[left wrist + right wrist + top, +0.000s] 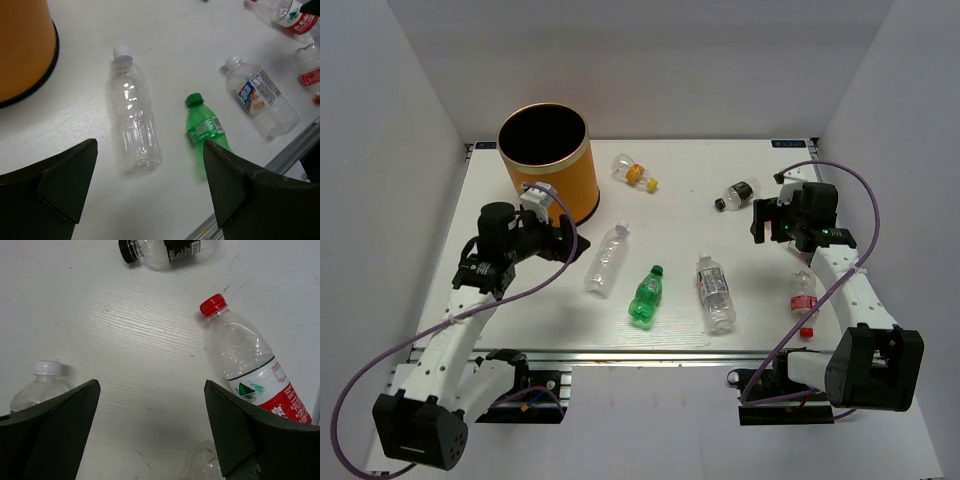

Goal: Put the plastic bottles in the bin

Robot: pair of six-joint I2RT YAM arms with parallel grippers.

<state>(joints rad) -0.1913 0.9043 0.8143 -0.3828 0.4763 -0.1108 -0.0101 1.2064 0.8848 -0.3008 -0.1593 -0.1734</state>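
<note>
The orange-yellow bin [542,160] stands at the back left, and its wall fills the top left of the left wrist view [20,45]. Several plastic bottles lie on the table: yellow-capped [634,172], dark-labelled [736,194], clear white-capped [607,258], green [646,297], clear labelled [716,292], red-labelled [803,298]. My left gripper [558,226] hangs open and empty above the clear bottle [132,115], with the green bottle [205,130] by its right finger. My right gripper [767,222] is open and empty above bare table, beside a red-capped, red-labelled bottle [245,360].
The dark-labelled bottle [160,249] lies ahead of the right gripper [150,385], and a white cap [48,368] shows at its left. The table's front rail [620,350] runs close to the near bottles. White walls enclose the table on three sides.
</note>
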